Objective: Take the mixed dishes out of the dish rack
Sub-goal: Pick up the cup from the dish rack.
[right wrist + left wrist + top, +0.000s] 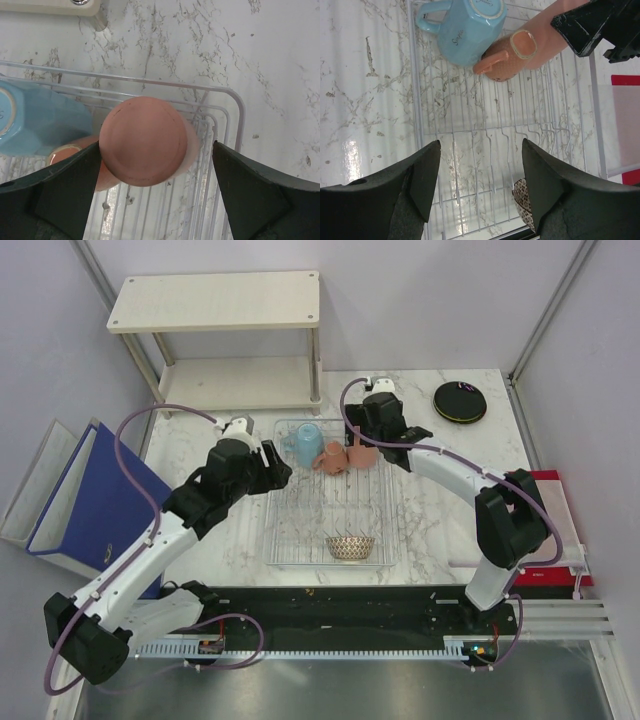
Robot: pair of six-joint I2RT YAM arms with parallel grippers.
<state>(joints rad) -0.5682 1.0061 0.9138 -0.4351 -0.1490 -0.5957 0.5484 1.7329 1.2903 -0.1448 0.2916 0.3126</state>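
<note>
My right claw [156, 145], nearest, wide open and empty, over the pink cup [142, 140] at the rack's [235, 107] far right corner: descend squarely, grip its sides, spare the blue cup [45, 120]; left claw [481, 142] open, empty.

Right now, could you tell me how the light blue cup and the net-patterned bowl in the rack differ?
The light blue cup has a handle; the net-patterned bowl is beige, with no handle showing. The cup is at the far end of the dish rack, next to a salmon pink cup; the bowl sits alone at its near end. Both are inside the rack.
</note>
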